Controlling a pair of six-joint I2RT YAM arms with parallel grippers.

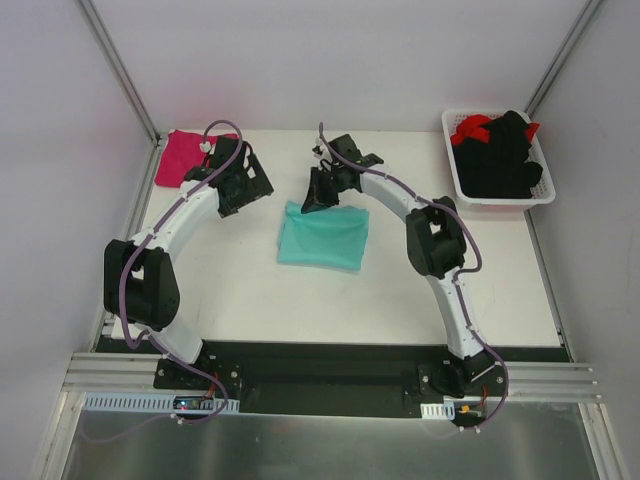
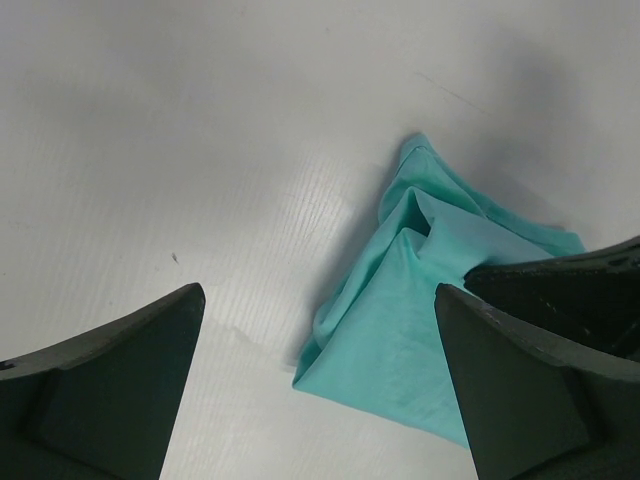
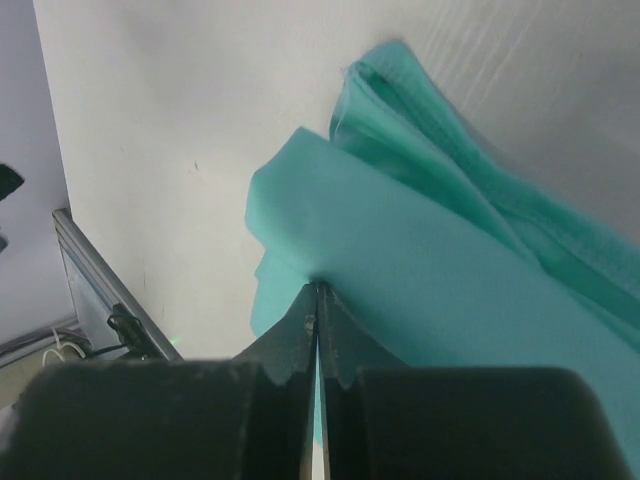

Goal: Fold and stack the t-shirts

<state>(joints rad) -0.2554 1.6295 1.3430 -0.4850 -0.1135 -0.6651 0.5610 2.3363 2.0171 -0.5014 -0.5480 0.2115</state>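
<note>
While the right fingers [image 3: 308,330] pinch the teal shirt [image 3: 430,290] by its edge and the left fingers [image 1: 243,183] gape empty, dragging may unfold it.

A folded teal shirt [image 1: 323,236] lies at the middle of the table [image 1: 300,300]. The right gripper [image 1: 314,200] is down at its far left corner. The left gripper [image 1: 248,188] hangs just left of it, apart from the cloth. A pink shirt [image 1: 180,157] lies in the far left corner. A white basket [image 1: 500,199] in the far right corner holds black [image 1: 505,155] and red garments [image 1: 475,128].
</note>
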